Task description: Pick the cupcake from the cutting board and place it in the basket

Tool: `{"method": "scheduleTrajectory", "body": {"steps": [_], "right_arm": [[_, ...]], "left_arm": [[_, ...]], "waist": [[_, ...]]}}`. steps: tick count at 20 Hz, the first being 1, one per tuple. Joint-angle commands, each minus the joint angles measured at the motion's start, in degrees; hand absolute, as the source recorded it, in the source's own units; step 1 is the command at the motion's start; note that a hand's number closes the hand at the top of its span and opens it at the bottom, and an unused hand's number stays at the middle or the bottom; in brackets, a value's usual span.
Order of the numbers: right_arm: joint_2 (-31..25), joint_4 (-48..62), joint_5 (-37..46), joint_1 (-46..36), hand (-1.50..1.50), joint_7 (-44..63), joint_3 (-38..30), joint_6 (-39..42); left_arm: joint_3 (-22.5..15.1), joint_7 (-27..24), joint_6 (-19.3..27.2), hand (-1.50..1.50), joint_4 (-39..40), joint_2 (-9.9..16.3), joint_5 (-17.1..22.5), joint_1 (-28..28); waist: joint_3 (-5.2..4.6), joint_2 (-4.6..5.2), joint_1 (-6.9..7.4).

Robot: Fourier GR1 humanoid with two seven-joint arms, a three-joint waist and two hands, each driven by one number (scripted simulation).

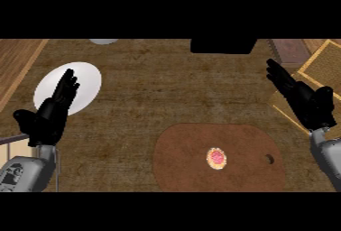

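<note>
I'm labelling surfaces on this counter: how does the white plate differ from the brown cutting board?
The plate is white and oval-looking; the cutting board is dark brown, rounded and wider. The plate lies at the far left, partly behind the left hand; the cutting board lies near the middle front, with no hand over it. The visible part of the plate shows nothing on it; the cutting board carries the cupcake and has a small hole near its right edge. Both lie flat on the counter.

Counter top (pixel 146 90): mottled brown, rough-looking surface, fills most of the view. White plate (pixel 85 83) lies flat at far left. Small pale round object (pixel 103 41) at top edge, cut off, cannot identify. Black block (pixel 223 46) at top, right of centre. Lighter wood strip (pixel 16 67) along left edge.
</note>
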Motion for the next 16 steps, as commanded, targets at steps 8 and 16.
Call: {"method": "scheduleTrajectory", "body": {"steps": [8,16], "right_arm": [[11.7,-15.0,6.3,6.9,1.50,-17.4,7.9,-4.3],[24.4,-12.2,38.0,10.8,-1.50,-2.7,24.4,-32.6]], "left_arm": [[-1.3,-2.9,-10.2,0.00,-4.4,-1.2,-3.3,1.2],[-2.5,-0.1,-11.6,0.00,-6.9,-0.9,-3.6,1.7]], "waist": [[0.80,1.84,-1.87],[0.48,1.71,-1.68]]}}
